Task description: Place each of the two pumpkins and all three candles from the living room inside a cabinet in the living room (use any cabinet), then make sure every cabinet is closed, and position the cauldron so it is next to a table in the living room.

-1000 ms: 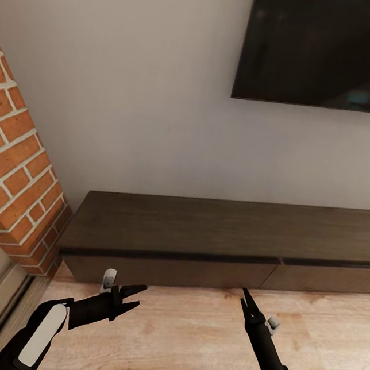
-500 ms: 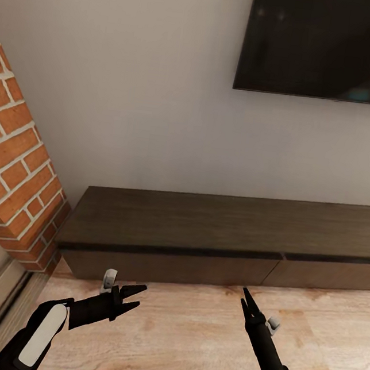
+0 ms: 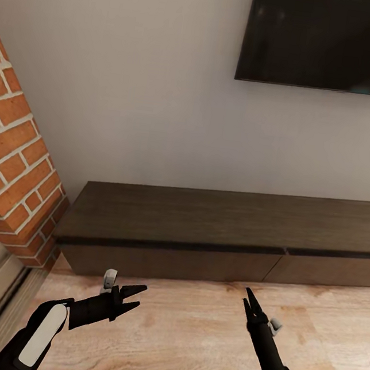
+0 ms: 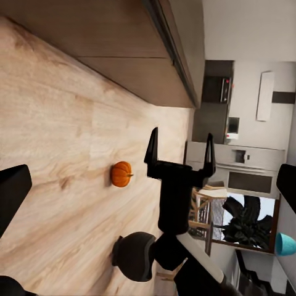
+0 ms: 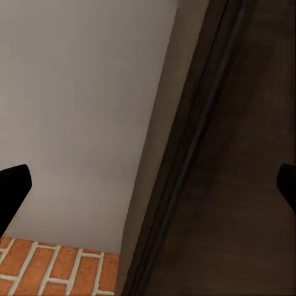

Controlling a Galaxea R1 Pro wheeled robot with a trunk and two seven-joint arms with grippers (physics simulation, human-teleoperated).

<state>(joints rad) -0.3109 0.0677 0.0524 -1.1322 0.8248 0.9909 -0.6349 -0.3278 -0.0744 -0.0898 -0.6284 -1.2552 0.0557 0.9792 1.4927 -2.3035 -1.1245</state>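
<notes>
The long, low dark-brown cabinet (image 3: 202, 230) runs along the wall ahead, its drawer fronts flush and shut; its plank top (image 5: 246, 185) lies ahead of my right wrist. My left gripper (image 3: 134, 294) hangs open over the wood floor just short of the cabinet, holding nothing. My right gripper (image 3: 250, 302) is open too, its two fingers spread in the left wrist view (image 4: 179, 148). Beyond it, one small orange pumpkin (image 4: 121, 174) sits on the floor near the cabinet front. The glossy black cauldron (image 4: 135, 256) stands on the floor a little farther out.
A red brick fireplace column (image 3: 12, 175) stands at the cabinet's left end, close to my left arm. A dark TV (image 3: 330, 41) hangs on the wall above. Open wood floor (image 3: 189, 336) lies in front. A kitchen (image 4: 240, 142) shows far behind the right arm.
The whole head view has shifted: the cabinet and the TV's lower edge now sit a little higher, so the camera moved. Both grippers hold almost the same pose.
</notes>
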